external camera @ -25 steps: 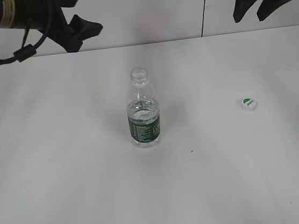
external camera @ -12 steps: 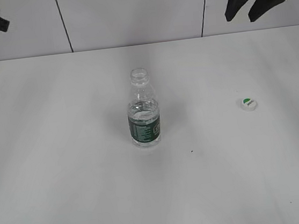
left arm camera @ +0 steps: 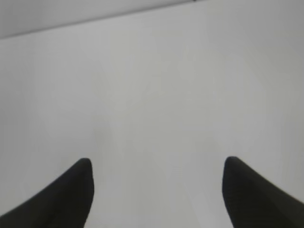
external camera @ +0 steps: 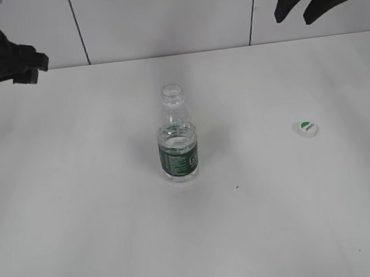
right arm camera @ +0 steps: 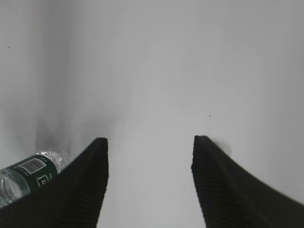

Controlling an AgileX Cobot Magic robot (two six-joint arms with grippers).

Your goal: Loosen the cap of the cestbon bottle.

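The cestbon bottle (external camera: pixel 177 139) stands upright in the middle of the white table with its ribbed neck open and no cap on it. Part of it also shows at the lower left of the right wrist view (right arm camera: pixel 28 175). The white cap (external camera: pixel 307 127) with its green patch lies on the table to the right of the bottle, apart from it. My left gripper (external camera: pixel 26 66) is at the far left edge, high and away from the bottle; the left wrist view shows its jaws (left arm camera: pixel 156 164) open and empty. My right gripper (external camera: pixel 303 6) hangs at the top right, open and empty (right arm camera: pixel 149 142).
The white table (external camera: pixel 197 244) ends at a back edge against a white panelled wall (external camera: pixel 157 14). A small dark speck (external camera: pixel 237 186) lies on the table in front of the bottle.
My left arm has pulled away from the upper middle-left to the far left edge of the view. My right gripper has shifted only slightly. The bottle and cap have not moved.
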